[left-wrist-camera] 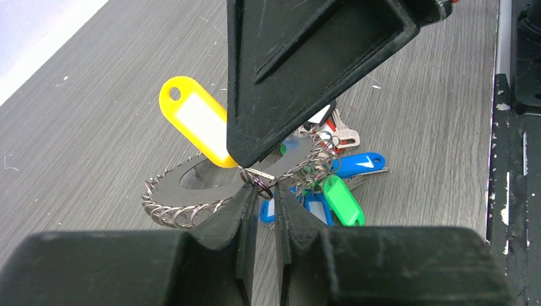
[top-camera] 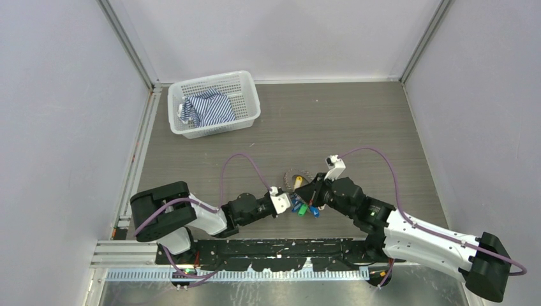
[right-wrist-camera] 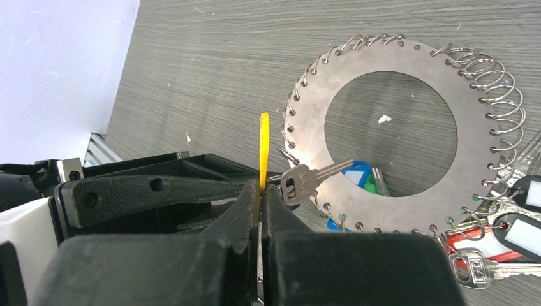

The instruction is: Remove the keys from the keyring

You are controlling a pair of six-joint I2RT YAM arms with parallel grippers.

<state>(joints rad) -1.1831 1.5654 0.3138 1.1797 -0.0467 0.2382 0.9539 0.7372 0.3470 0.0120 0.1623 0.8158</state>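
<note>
Right pincer [right-wrist-camera: 260, 191] is clamped on the yellow tag [left-wrist-camera: 194, 118], its key [right-wrist-camera: 306, 182] at the keyring [right-wrist-camera: 392, 54]'s 8 o'clock rim, mid-table [top-camera: 357, 121]. Left pincer [left-wrist-camera: 265, 194], jaws nearly together, meets it from 9 o'clock; grip unclear.

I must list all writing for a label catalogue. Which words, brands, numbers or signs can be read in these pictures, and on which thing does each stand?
None: no word, number or brand can be read in any view.
yellow tag: white insert, looks blank.
blue tag: a white mark, too blurred to read.
silver key: any stamp on its head is too small to read.
</note>
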